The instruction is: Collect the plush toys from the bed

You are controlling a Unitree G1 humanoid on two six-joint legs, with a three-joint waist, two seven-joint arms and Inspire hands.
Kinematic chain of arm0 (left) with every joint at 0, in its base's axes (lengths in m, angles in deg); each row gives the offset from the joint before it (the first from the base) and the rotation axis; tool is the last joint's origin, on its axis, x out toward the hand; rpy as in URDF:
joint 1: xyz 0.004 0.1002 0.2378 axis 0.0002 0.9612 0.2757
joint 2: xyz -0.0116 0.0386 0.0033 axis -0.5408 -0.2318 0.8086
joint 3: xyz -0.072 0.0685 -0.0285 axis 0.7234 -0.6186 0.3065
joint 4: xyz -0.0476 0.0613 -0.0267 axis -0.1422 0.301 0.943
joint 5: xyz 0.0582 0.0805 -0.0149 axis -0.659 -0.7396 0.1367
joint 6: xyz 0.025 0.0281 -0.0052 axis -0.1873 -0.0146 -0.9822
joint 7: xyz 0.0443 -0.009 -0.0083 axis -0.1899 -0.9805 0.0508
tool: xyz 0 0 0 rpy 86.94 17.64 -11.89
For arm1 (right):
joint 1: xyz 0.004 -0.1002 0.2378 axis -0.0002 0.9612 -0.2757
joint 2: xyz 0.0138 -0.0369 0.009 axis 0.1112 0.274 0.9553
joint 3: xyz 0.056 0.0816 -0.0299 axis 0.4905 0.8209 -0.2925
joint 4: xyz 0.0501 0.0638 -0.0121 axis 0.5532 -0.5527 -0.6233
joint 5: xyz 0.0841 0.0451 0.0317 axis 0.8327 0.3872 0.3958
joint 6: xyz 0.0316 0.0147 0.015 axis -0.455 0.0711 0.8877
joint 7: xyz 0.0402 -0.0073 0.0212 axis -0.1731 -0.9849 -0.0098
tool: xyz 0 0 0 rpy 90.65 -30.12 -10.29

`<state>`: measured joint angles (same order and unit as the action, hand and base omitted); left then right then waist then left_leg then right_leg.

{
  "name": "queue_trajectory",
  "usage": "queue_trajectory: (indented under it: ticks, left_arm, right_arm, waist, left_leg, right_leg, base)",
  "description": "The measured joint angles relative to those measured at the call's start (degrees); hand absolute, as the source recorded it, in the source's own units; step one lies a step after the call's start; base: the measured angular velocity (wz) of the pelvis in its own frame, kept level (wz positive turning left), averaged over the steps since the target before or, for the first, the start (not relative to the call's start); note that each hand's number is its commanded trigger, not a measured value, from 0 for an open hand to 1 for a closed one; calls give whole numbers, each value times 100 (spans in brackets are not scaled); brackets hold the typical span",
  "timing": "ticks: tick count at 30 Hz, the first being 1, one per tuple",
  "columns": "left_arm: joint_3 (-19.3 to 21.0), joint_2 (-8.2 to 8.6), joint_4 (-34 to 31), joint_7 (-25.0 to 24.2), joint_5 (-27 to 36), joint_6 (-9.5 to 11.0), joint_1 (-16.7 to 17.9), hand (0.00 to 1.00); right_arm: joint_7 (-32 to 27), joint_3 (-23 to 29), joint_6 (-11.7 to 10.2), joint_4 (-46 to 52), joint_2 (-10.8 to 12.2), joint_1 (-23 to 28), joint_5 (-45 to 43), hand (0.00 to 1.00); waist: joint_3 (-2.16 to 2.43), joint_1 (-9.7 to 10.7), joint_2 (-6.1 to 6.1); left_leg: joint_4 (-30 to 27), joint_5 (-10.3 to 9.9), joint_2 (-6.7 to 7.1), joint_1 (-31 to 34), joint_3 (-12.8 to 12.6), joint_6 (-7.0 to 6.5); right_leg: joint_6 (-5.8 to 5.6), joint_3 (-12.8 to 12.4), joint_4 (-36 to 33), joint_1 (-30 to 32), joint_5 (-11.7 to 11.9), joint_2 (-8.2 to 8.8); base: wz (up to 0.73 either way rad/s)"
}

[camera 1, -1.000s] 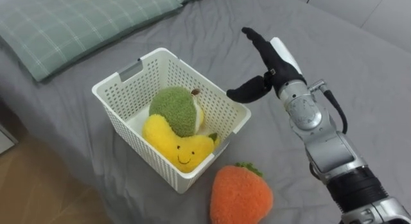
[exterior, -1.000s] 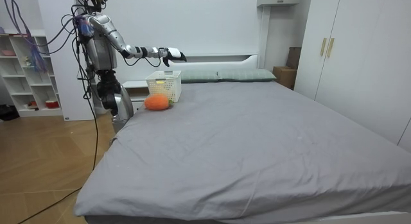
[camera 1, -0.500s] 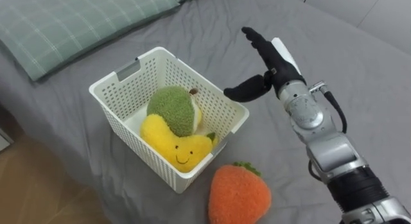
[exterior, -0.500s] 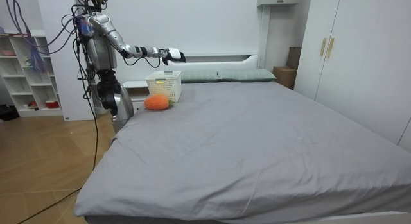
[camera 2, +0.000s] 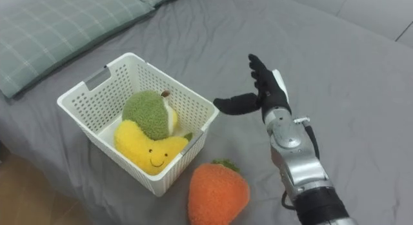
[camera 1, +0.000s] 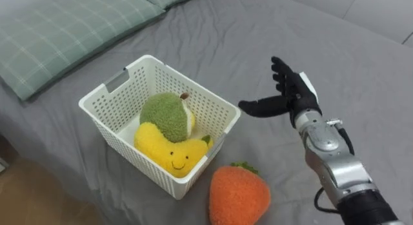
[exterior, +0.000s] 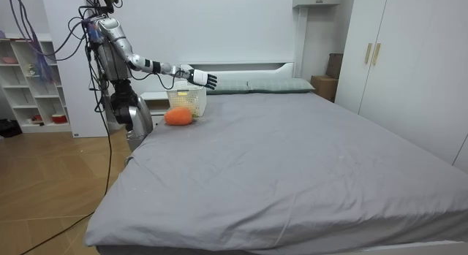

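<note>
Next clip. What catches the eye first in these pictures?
A white basket on the grey bed holds a green plush fruit and a smiling yellow banana plush. An orange strawberry plush lies by its near corner, and the right hand hangs open to the basket's right.

We see a green checked pillow (camera 1: 58,31) along the head edge of the bed (exterior: 292,160). White wardrobe (exterior: 409,58) at the room view's right, shelf unit (exterior: 33,80) at its left, wood floor (exterior: 51,196). Brown box (exterior: 325,85) by the wardrobe, probably cardboard.
</note>
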<state>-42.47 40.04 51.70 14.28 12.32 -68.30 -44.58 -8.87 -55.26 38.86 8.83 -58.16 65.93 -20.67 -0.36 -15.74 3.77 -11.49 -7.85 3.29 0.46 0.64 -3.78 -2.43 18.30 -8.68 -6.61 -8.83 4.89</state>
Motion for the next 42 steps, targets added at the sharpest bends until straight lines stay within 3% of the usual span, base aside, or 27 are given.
queue_trajectory:
  ticks: [1, 4, 11, 16, 20, 25, 31, 33, 42]
  left_arm:
    - [5, 53, 0, 19, -2, 9, -18, 0]
    - [10, 109, 0, 25, -1, 40, -73, 0]
    - [18, 93, -10, 28, 265, 105, -81, 0]
    - [-12, 71, 0, 19, 748, 186, -115, 0]
    - [-26, 45, 43, -12, 785, 231, -137, 0]
    - [-60, -7, 113, -30, 903, 241, -163, 0]
    - [-248, -148, 222, -29, 1006, 202, -199, 0]
    - [-252, -176, 219, -29, 1007, 173, -185, 0]
    - [-246, -175, 210, -6, 985, 105, -218, 0]
  right_arm:
    - [19, 0, 1, -27, 1, 84, -3, 0]
    - [194, 0, 1, -44, 6, 119, 27, 0]
    - [634, -121, 13, -41, 13, 310, -101, 0]
    - [1379, -429, 14, -43, 32, 742, -201, 0]
    - [1888, -587, 21, -42, 33, 816, -576, 0]
    - [2381, -782, 58, -33, 30, 815, -954, 0]
    - [2814, -1031, 199, -46, 28, 805, -1003, 0]
    - [2888, -1122, 220, -56, 31, 805, -1138, 0]
    - [2783, -1155, 240, -584, 130, 729, -2208, 0]
  waist:
    - [23, 37, -35]
    - [29, 199, -52]
    - [53, 281, 45]
    - [-15, 282, 183]
    - [-12, 276, 190]
    - [10, 227, 229]
    - [-43, 58, 260]
    - [-64, -1, 286]
    - [-43, -184, 356]
  left_leg:
    - [23, -1, -1, -10, -13, -2]
    - [40, -4, -25, -23, -67, 1]
    - [148, -27, -79, -127, -249, 32]
    - [177, -33, -79, -186, -233, 32]
    - [173, -48, -75, -111, -224, 34]
    - [172, -45, -75, -85, -200, 35]
    - [169, -47, -76, -86, -188, 36]
    - [155, -50, -78, -58, -187, 39]
    - [115, -57, -78, 14, -183, 38]
  right_leg:
    - [0, -18, -1, -3, 0, -1]
    - [0, -66, -4, 7, 0, -16]
    - [0, -270, 3, 3, 0, -65]
    - [0, -246, 8, -18, 0, -66]
    - [0, -256, 7, 36, 0, -66]
    - [1, -249, 7, 60, 0, -74]
    - [1, -255, 13, 70, 0, -73]
    - [1, -259, 13, 95, 0, -75]
    - [2, -237, 11, 141, 1, -73]
  base:
    - [-15]
    - [-8]
    - [-15]
    - [0]
    - [0]
    - [0]
    - [0]
    - [0]
    - [0]
